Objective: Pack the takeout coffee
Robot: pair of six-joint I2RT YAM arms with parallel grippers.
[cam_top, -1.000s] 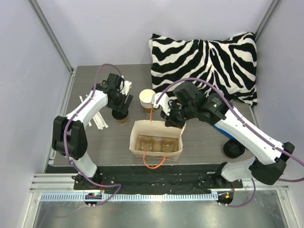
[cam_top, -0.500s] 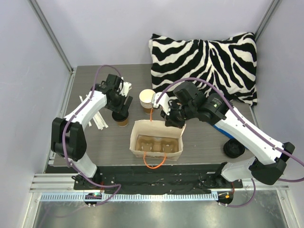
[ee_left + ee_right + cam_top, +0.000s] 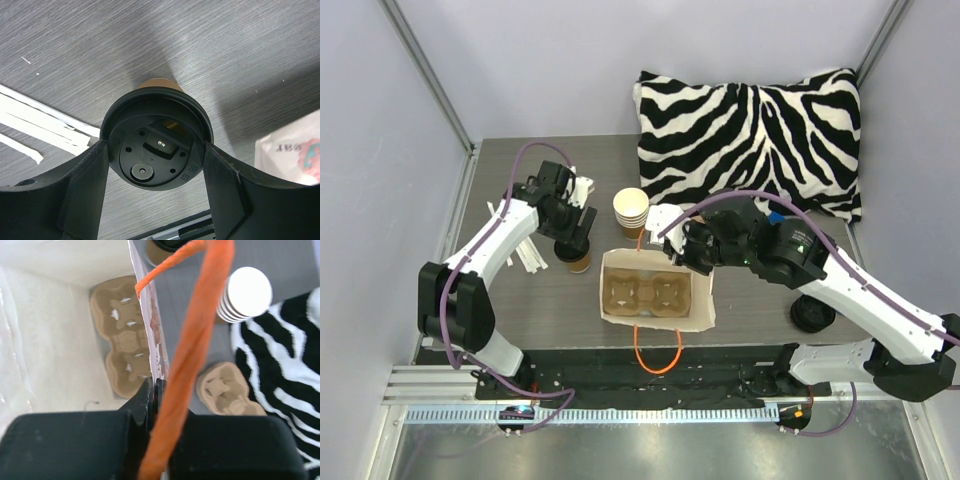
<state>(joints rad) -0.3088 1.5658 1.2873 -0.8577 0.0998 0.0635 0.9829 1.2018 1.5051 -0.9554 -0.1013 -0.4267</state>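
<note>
Left gripper (image 3: 155, 150): jaws stand wide, one finger against each side of the black lid of the coffee (image 3: 579, 260); judged to be gripping it. Right gripper (image 3: 154, 390): jaws closed, pinching the bag (image 3: 656, 325) by its far wall at the rim and holding the mouth open.

Coffee: upright on the table (image 3: 550, 310), just left of the bag's far left corner, lid on. It does not appear lifted.

Progress: the bag is open and held, the lid is fitted, and the cup appears grasped. The cup has not yet been lifted, carried over the rim or set down inside; the main step is judged outstanding.

Containers:
- Bag: white, mouth up, orange handle (image 3: 658, 355) trailing over the near side. It holds a brown two-cup carrier (image 3: 644, 294), both wells vacant.
- A second carrier (image 3: 227, 390) lies on the table right of the bag, also vacant.

Surroundings: a stack of lidless cups (image 3: 631, 208) just beyond the bag's far wall; white sticks (image 3: 528, 252) left of the coffee; black lids (image 3: 812, 314) at right; a zebra pillow (image 3: 750, 130) at far right.
</note>
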